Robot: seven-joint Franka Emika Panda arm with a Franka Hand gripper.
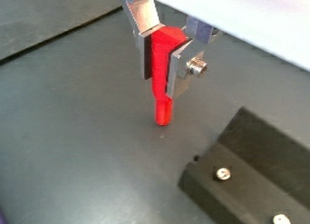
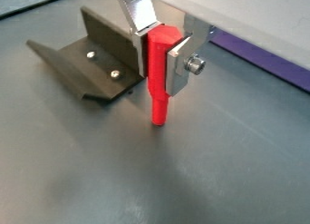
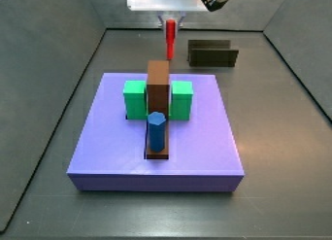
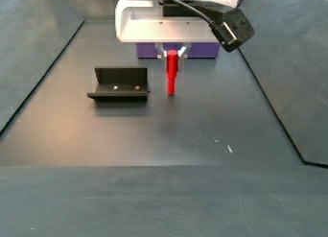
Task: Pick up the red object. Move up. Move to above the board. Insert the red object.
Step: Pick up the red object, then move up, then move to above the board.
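Red plastic, by the look of it: the red object (image 2: 161, 78) hangs upright in the gripper (image 2: 165, 60), the jaws closed on its upper end, with a silver finger (image 1: 145, 19) showing on each side of it in a wrist view. Its lower tip sits at or just above the dark floor; whether it touches cannot be told. The rod looks stiff, light and smooth-sided, so a hold near the top leaves most of its length free for insertion, though a slim, slick shaft could tilt or slip between the pads if it meets resistance.

In a side view the board (image 3: 116, 147) lies well apart from the rod, nearer the camera, carrying a brown strip (image 3: 157, 84), two green blocks (image 3: 134, 98) and an upright blue peg (image 3: 154, 130). The fixture (image 4: 122, 84) stands just beside the gripper on the matte grey floor, close enough that a straight lift looks safer than a sideways sweep. Grey walls fence the cell; the floor between rod and board holds nothing.
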